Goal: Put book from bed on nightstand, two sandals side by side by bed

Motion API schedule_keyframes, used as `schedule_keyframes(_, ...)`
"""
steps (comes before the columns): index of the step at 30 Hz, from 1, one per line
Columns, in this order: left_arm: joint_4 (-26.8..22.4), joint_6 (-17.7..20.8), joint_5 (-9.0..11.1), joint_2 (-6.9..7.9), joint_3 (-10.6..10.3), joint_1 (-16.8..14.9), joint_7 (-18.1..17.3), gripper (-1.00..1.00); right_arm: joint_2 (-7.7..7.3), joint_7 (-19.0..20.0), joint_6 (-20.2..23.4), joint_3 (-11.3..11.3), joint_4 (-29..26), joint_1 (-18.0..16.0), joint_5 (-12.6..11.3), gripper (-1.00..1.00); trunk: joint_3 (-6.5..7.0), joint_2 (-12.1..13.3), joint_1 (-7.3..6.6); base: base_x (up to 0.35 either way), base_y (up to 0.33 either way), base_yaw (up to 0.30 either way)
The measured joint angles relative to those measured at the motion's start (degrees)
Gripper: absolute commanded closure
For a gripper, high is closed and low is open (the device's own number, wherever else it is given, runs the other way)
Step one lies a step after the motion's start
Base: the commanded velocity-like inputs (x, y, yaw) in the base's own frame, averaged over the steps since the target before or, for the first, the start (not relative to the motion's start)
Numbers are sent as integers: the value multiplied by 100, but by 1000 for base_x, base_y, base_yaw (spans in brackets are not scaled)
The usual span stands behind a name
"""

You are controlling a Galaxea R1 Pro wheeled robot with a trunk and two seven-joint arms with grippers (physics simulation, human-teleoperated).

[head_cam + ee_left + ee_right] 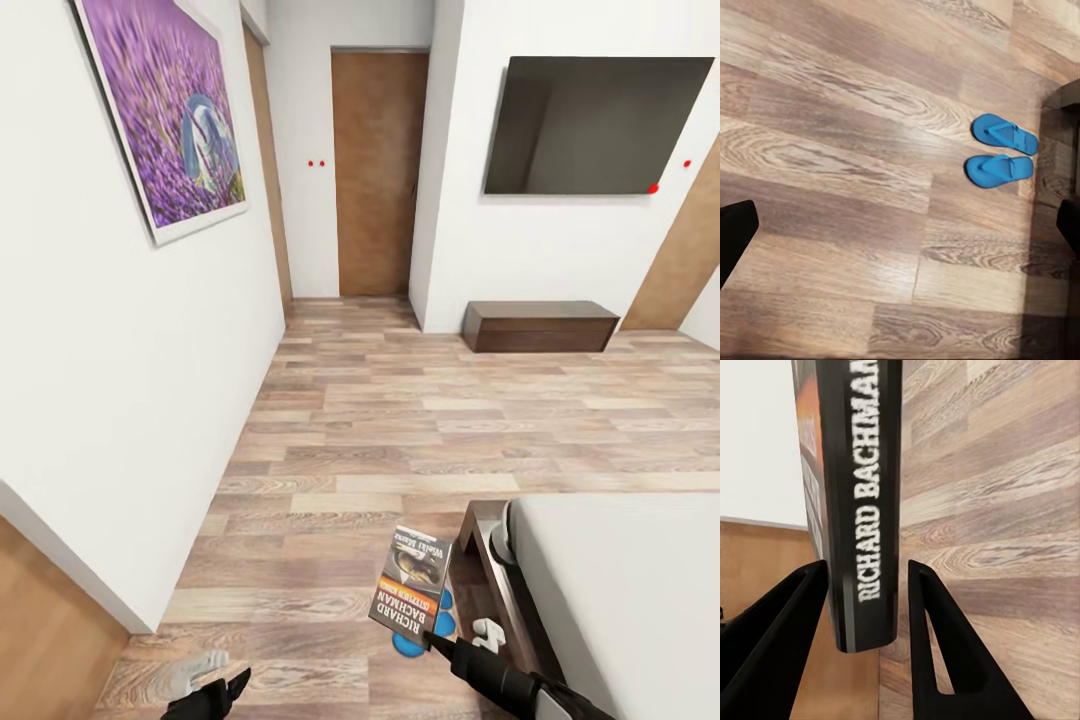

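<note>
The right gripper [866, 641] pinches the book [411, 586] by its spine (held upright); two sandals [1001, 150] lie just beyond it, beside the bed [620, 590]. The left gripper [215, 690] hangs apart, spread.

Bachman book [411, 587] held upright above two blue sandals [1001, 152] lying side by side.

Brown wood-plank floor [400, 420] runs to the far door. Two blue sandals [1001, 152] lie flat on it, side by side, just beside the bed [620, 590] frame's corner. A low dark bench [540, 326] stands on the planks against the far wall.
</note>
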Motion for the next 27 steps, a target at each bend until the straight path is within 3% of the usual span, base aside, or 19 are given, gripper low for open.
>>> schedule_keyframes(1, -4, 3, -13, -47, -48, 0, 132, -100, 0, 0, 0, -1, 0, 0, 0, 100, 9, 0, 0, 0, 0, 0)
schedule_keyframes(4, -180, 17, -232, -464, -391, -1, 1017, -100, 0, 0, 0, 0, 0, 0, 0, 100, 37, 0, 0, 0, 0, 0)
schedule_keyframes(5, -229, 20, -295, -534, -443, -1, 1166, -100, 0, 0, 0, -1, 0, 0, 0, 100, 46, 0, 0, 0, 0, 0)
schedule_keyframes(6, -303, 23, -432, -629, -553, -1, 1412, -100, 0, 0, 0, -1, 0, 0, 0, 100, 56, 0, 0, 0, 0, 0)
schedule_keyframes(7, -385, 17, -725, -740, -702, -2, 1726, -100, 0, 0, 1, -2, 0, 0, 0, 100, 65, 0, 0, 0, 0, 0)
schedule_keyframes(11, -405, -31, -890, -780, -754, -1, 1874, -100, 0, 0, 0, -1, 0, 0, 0, 100, 102, 0, 0, 0, 0, 0)
schedule_keyframes(27, -262, -68, -927, -761, -765, -1, 1903, -100, 0, 0, 2, -1, 0, 1, -1, 100, 239, 0, 0, 0, 0, 0)
